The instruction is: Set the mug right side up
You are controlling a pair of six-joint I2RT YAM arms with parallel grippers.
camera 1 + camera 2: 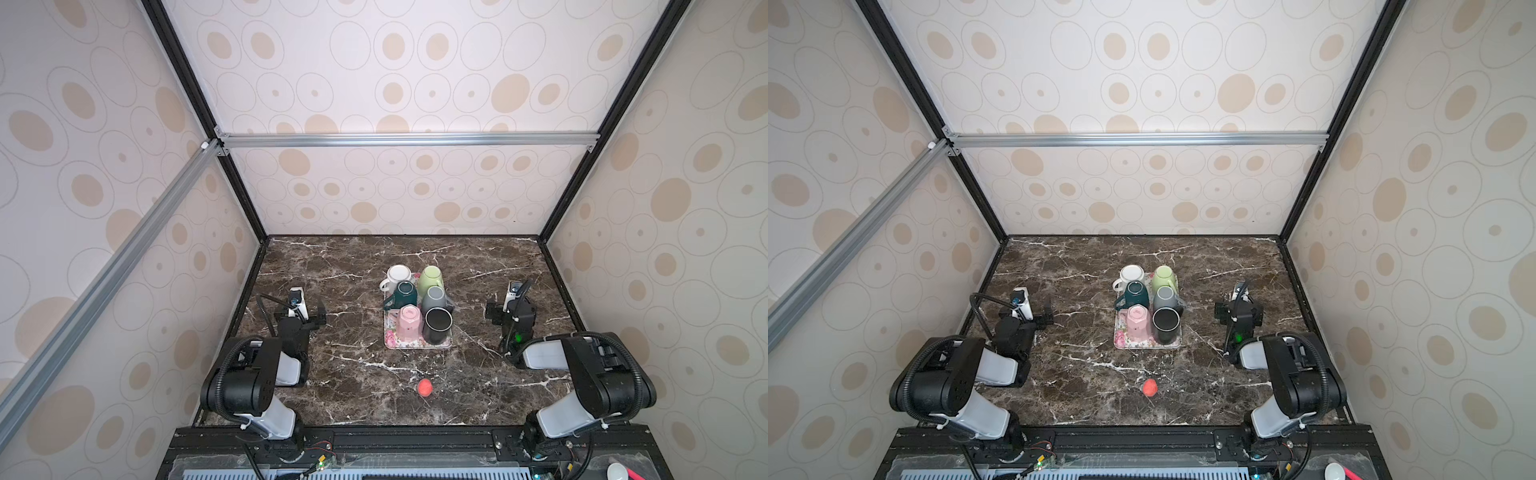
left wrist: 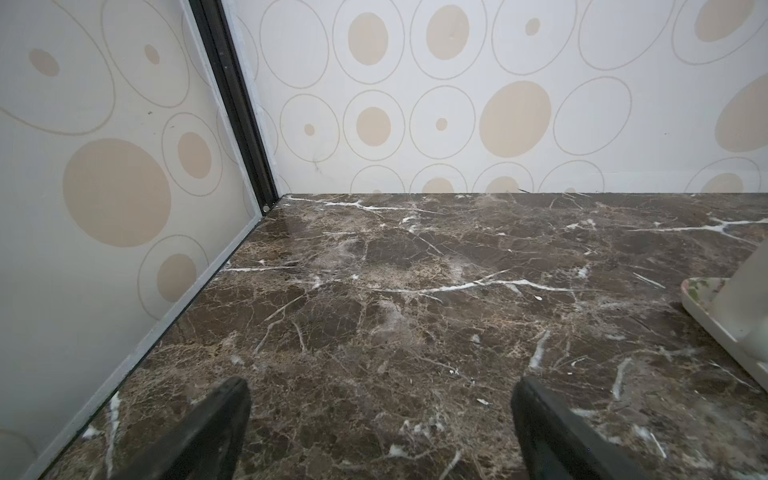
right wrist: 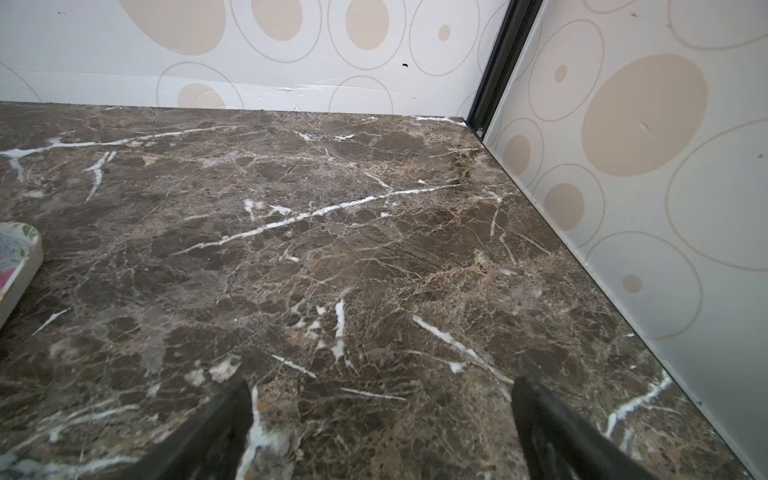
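A floral tray in the middle of the marble table holds several mugs. The pink mug, grey mug and light green mug stand bottom up. The black mug shows its open mouth. A dark green mug and a white mug stand behind the pink one. My left gripper is open over bare table to the left of the tray. My right gripper is open to its right. Both are empty.
A small red ball lies on the table in front of the tray. Patterned walls close the table at the back and both sides. The tray's corner shows at the edge of each wrist view.
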